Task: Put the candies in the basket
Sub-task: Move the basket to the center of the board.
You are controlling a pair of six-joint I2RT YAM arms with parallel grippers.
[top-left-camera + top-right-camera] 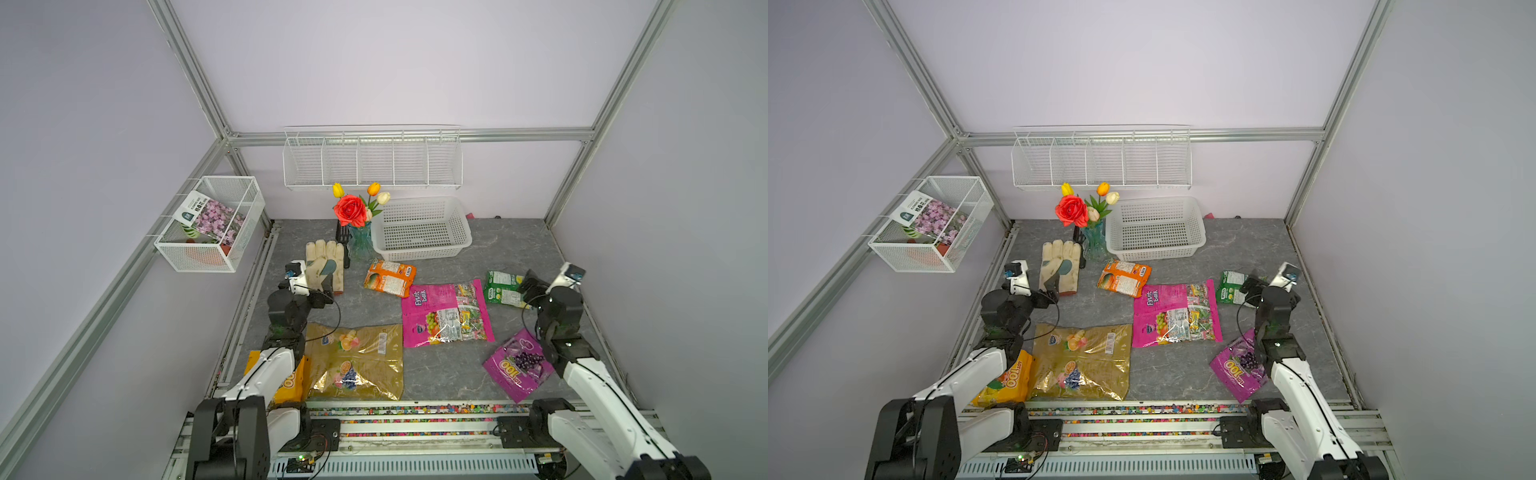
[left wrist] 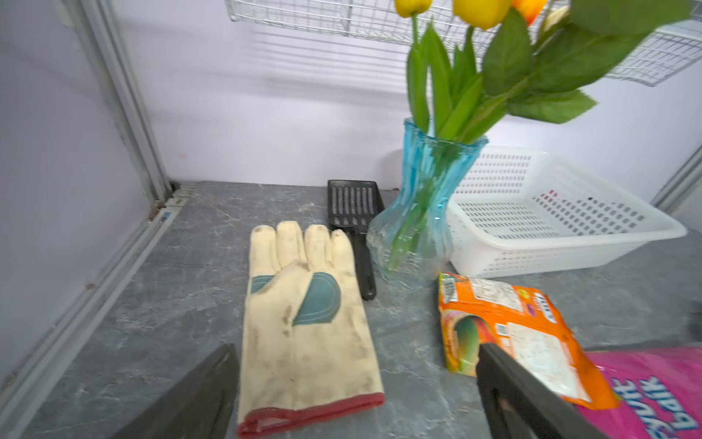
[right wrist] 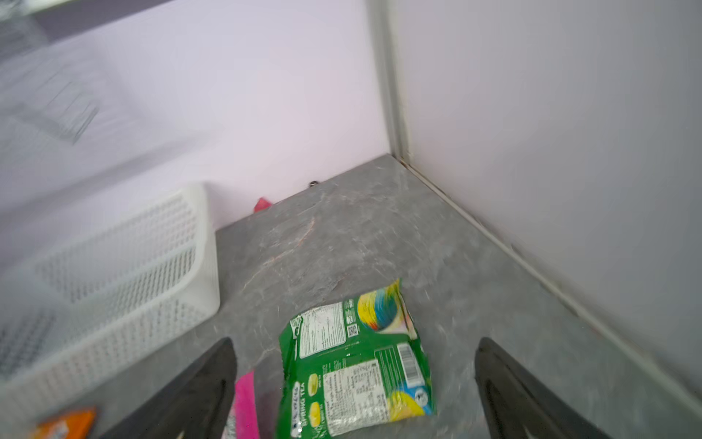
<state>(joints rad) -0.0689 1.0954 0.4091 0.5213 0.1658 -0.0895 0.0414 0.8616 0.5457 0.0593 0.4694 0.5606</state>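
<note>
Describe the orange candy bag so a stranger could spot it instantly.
Find the white perforated basket at the back of the table. Just in front of it, toward the blue glass vase, lies the orange bag. It has white label panels and is far smaller than the magenta bag beside it.

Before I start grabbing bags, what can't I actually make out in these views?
Yellow-orange bag: both top views, left arm covers part.
Green bag: both top views, right arm hides its end.
Basket: right wrist view, blurred.
Magenta bag: left wrist view, cut off by the edge.
</note>
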